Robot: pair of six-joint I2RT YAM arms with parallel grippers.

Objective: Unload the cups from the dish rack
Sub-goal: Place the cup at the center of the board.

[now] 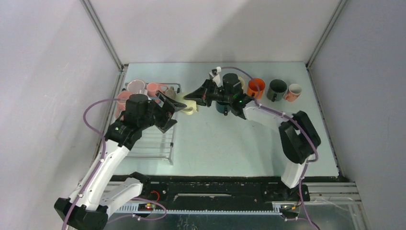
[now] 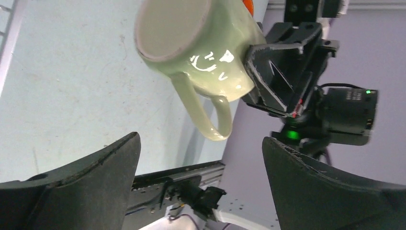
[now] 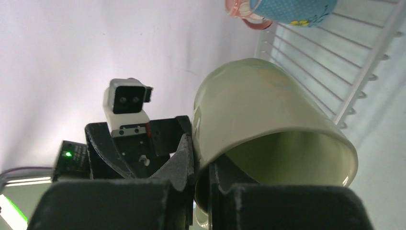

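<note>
— Where is the pale green mug (image 1: 190,108) found?
— It is held tipped on its side just beside the right edge of the dish rack (image 1: 171,143), over the table (image 1: 215,143) and between the two grippers. Its base is turned toward the left wrist camera.
— By which gripper is it held?
— By the right gripper (image 3: 203,167). The mug's wall is pinched at the rim, with one finger set inside the mouth and one outside. The left gripper (image 1: 170,112) is spread wide. Its fingers (image 2: 95,187) are seen well apart, and nothing is touched by them.
— What is seen in the rack?
— Several cups are gathered at its far end, a lilac-white cup (image 1: 136,86) and a pink cup (image 1: 154,88) among them.
— And on the table?
— An orange cup (image 1: 256,87), a dark green cup (image 1: 276,89) and a speckled cup (image 1: 293,92) are lined up at the far right, well apart from the rack.
</note>
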